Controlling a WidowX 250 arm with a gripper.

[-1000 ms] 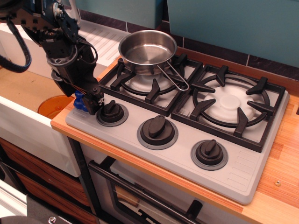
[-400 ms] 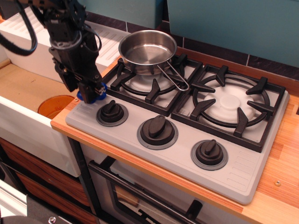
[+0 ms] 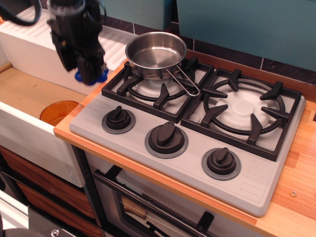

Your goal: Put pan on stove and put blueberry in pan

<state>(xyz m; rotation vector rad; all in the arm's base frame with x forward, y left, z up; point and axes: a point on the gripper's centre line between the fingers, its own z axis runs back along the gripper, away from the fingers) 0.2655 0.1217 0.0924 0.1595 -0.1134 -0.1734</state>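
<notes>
The shiny steel pan point(image 3: 155, 52) sits on the back of the left burner grate of the grey stove point(image 3: 148, 158), its wire handle pointing toward the front right. The pan is empty. My black gripper point(image 3: 91, 76) hangs in the air left of the stove, above the counter's left edge. It is shut on the blueberry point(image 3: 102, 74), of which only small deep-blue parts show beside the fingers. The gripper is left of the pan and a little lower in the picture.
A white sink point(image 3: 29, 128) lies to the left with an orange disc point(image 3: 57, 111) in its bottom. A white drain board point(image 3: 111, 42) is behind the gripper. Three black knobs point(image 3: 167, 138) line the stove front. The right burner point(image 3: 244, 108) is bare. Teal wall behind.
My gripper has risen from the stove's front left corner by the left knob, carrying the blueberry up and slightly back. The pan has not moved.
</notes>
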